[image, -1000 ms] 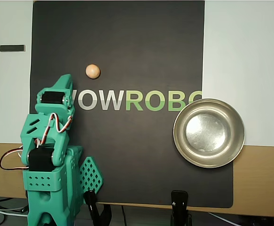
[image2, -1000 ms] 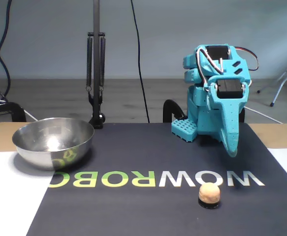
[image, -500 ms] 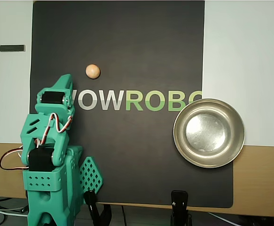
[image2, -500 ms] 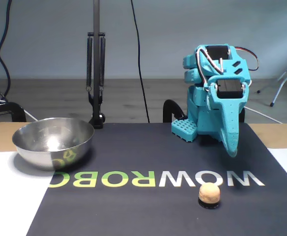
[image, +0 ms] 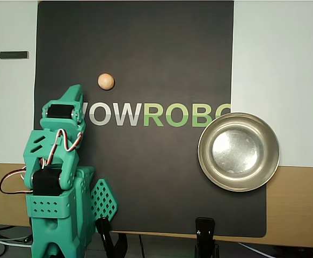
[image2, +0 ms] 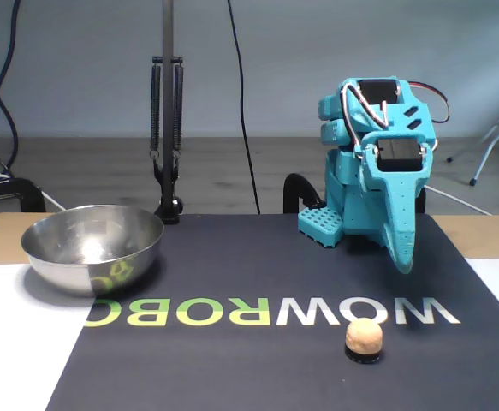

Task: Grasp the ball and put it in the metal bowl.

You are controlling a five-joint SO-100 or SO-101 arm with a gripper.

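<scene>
The pale tan ball (image: 106,81) (image2: 364,336) rests on the black mat, just beyond the "W" of the printed lettering. My teal gripper (image: 73,92) (image2: 404,259) is folded down over the arm's base, its tip pointing at the mat a short way from the ball and not touching it. Its jaws look pressed together with nothing between them. The metal bowl (image: 238,152) (image2: 92,246) stands empty at the mat's right edge in the overhead view, at the left in the fixed view.
The black mat (image: 145,43) lies on a white and wood-coloured table. A small dark stick (image: 13,55) lies on the white surface left of the mat in the overhead view. Two black clamps (image: 204,236) grip the table's edge beside the arm's base, with a lamp stand (image2: 167,137) behind.
</scene>
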